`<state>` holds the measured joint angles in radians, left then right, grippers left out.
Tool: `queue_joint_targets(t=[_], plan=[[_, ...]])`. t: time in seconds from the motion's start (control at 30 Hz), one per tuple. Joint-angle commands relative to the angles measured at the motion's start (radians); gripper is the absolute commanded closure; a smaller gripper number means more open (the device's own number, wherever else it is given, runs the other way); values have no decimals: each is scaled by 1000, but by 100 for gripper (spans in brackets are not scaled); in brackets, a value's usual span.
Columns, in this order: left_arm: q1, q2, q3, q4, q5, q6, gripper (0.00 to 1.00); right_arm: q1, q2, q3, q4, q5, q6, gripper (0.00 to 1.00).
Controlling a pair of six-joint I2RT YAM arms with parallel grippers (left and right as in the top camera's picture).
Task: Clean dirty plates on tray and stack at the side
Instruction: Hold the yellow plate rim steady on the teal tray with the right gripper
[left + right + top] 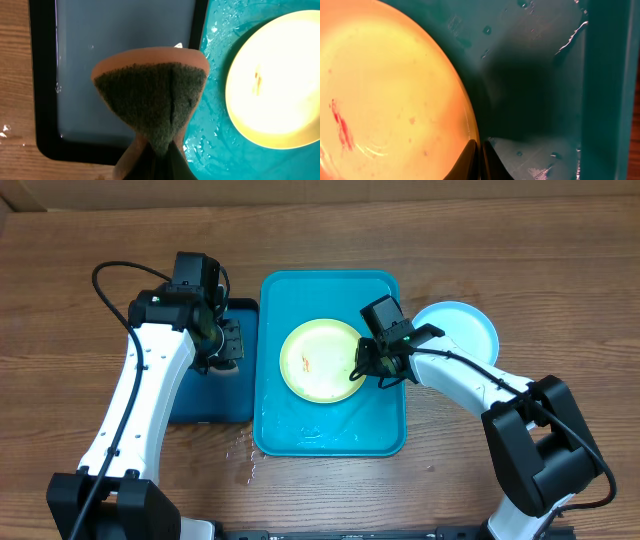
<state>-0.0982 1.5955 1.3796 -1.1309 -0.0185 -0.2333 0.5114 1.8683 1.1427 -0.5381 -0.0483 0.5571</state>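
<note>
Brown wooden tabletop [60, 280] carries a large turquoise rectangular plastic tray [330, 435] in the middle, its floor wet with droplets. A small round lime-green rimmed plastic plate [320, 360] lies on the tray, a red-orange smear [340, 127] on its pale centre. A light-blue rimmed plate [465, 325] sits on the table just right of the tray. A third plate is not in sight.

The right gripper [481, 160] is pinched fully together on the green plate's right rim. The left gripper [225, 345] is clamped on an orange sponge with a dark green scouring face [152, 100], hanging over the smaller dark-blue black-rimmed tray [215, 405] to the left, apart from the plate.

The risk, I judge, lies in that thin pinch. The rim is wet and slick, so sideways pressure from the sponge could pull it free or tip the plate. The sponge must also clear both tray rims; catching one could jolt the tray and spill water.
</note>
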Motion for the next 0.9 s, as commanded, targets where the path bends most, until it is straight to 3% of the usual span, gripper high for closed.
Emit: queue_joint_targets(t=[0.0, 0.07, 0.17, 0.23, 0.33, 0.37, 0.53, 0.63, 0.67, 0.73, 0.77, 0.83, 0.87], plan=[[0, -6, -3, 9, 13, 32, 96, 6, -10, 15, -6, -86, 13, 96], [0, -6, -3, 9, 13, 32, 96, 6, -10, 15, -26, -104, 46, 94], [0, -6, -3, 9, 13, 31, 96, 5, -10, 15, -21, -83, 45, 67], [0, -5, -3, 9, 17, 32, 96, 3, -10, 15, -8, -54, 45, 67], [-1, -5, -3, 10, 19, 32, 96, 4, -10, 15, 6, -28, 45, 92], [-1, -5, -3, 10, 19, 37, 96, 4, -10, 15, 6, -30, 45, 96], [-1, -4, -3, 29, 32, 49, 96, 6, -10, 15, -11, -82, 46, 96], [-1, 0, -3, 47, 116, 78, 96, 6, -10, 15, -38, -119, 50, 96], [-2, 1, -3, 54, 143, 78, 96, 6, -10, 15, -45, -122, 54, 94], [-6, 4, -3, 72, 202, 78, 96, 6, -10, 15, -46, -122, 53, 77], [-13, 6, -3, 83, 228, 78, 96, 6, -10, 15, -39, -120, 53, 73], [-29, 9, -3, 105, 256, 77, 96, 6, -10, 15, -23, -109, 53, 72], [-40, 13, -3, 117, 261, 76, 96, 5, -10, 15, -13, -107, 53, 77]])
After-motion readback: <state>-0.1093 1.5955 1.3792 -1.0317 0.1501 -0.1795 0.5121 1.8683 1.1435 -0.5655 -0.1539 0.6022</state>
